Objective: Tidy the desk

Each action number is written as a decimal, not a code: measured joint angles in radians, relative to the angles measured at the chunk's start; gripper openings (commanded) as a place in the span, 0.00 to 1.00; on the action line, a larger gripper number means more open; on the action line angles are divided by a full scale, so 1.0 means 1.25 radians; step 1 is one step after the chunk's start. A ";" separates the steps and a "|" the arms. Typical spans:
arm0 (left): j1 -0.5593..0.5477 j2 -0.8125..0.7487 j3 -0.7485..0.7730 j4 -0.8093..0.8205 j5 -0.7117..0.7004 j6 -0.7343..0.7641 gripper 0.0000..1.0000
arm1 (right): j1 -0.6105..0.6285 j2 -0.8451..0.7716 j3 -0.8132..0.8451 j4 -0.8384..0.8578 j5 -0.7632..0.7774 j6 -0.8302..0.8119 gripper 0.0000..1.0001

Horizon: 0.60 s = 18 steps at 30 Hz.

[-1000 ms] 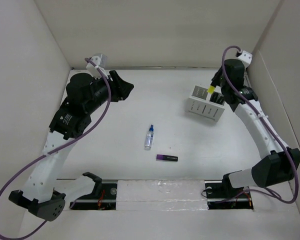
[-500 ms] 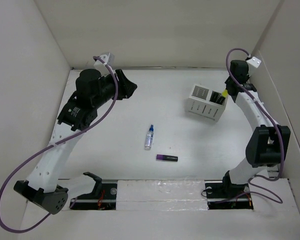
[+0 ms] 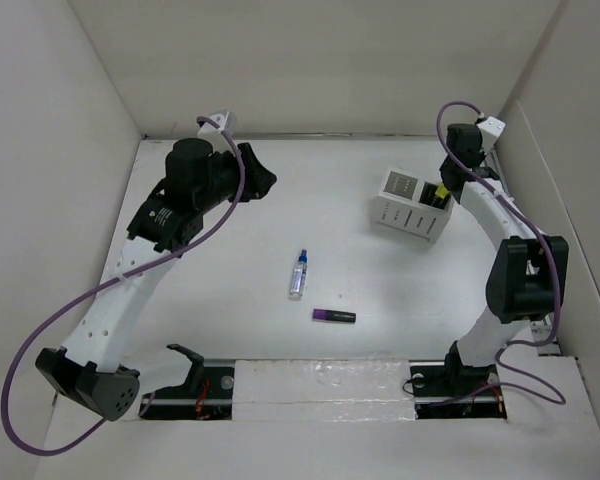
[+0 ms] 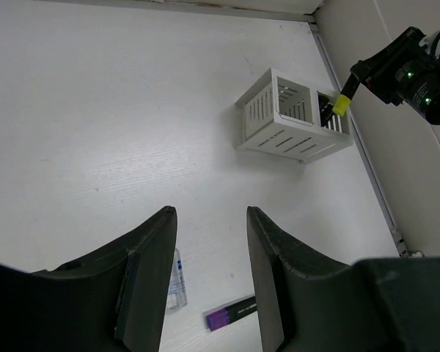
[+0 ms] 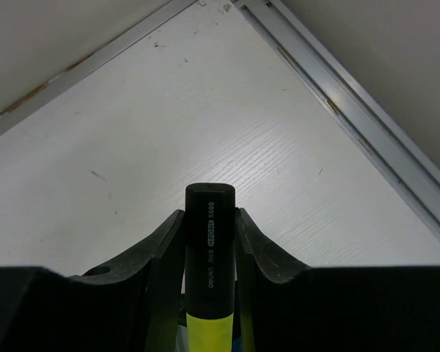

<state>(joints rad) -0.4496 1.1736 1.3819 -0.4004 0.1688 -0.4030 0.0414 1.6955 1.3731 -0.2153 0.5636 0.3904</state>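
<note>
The desk is a white tabletop inside white walls. My right gripper is shut on a yellow and black highlighter, over the right end of the white organizer box. In the left wrist view the highlighter is tilted, and its black end dips into the right compartment of the box. My left gripper is open and empty, high above the back left of the desk. A small spray bottle and a purple highlighter lie mid-desk.
A metal rail runs along the back edge. Walls close in on the left, the back and the right. The box stands close to the right wall. The bottle and purple highlighter show between my left fingers.
My right arm has moved down and its gripper has carried the yellow highlighter from the box's middle to its right end. My left gripper has moved slightly right.
</note>
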 measured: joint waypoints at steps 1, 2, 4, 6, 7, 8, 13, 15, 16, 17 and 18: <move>0.000 0.001 0.000 0.000 0.001 0.000 0.39 | 0.004 0.002 0.000 0.001 0.002 -0.001 0.14; 0.001 0.002 0.000 0.000 0.001 0.000 0.39 | 0.007 0.005 -0.001 0.001 0.006 -0.002 0.15; 0.002 0.004 0.000 0.000 0.004 0.000 0.39 | 0.016 0.009 -0.001 0.004 0.011 -0.002 0.16; 0.002 0.007 0.000 0.000 0.007 0.000 0.39 | 0.025 0.011 -0.002 0.006 0.019 -0.001 0.17; 0.002 0.009 0.000 0.000 0.009 0.000 0.39 | 0.028 0.012 -0.002 0.006 0.023 0.000 0.18; 0.002 0.011 0.000 0.000 0.010 0.000 0.38 | 0.032 0.012 -0.003 0.006 0.027 0.001 0.18; 0.002 0.013 0.000 0.000 0.012 0.000 0.38 | 0.052 0.012 -0.023 0.014 0.049 0.007 0.22; 0.002 0.013 0.000 0.000 0.012 0.000 0.38 | 0.061 0.012 -0.033 0.014 0.056 0.008 0.23; 0.002 0.013 0.000 -0.001 0.012 0.000 0.39 | 0.064 0.012 -0.038 0.013 0.059 0.009 0.25; 0.002 0.013 0.000 -0.001 0.012 0.000 0.38 | 0.068 0.012 -0.039 0.011 0.062 0.011 0.26; 0.002 0.013 0.000 0.000 0.012 0.000 0.38 | 0.072 0.012 -0.040 0.011 0.063 0.012 0.28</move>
<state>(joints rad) -0.4469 1.1900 1.3819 -0.4007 0.1841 -0.4030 0.1314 1.7107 1.3231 -0.2012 0.6430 0.4049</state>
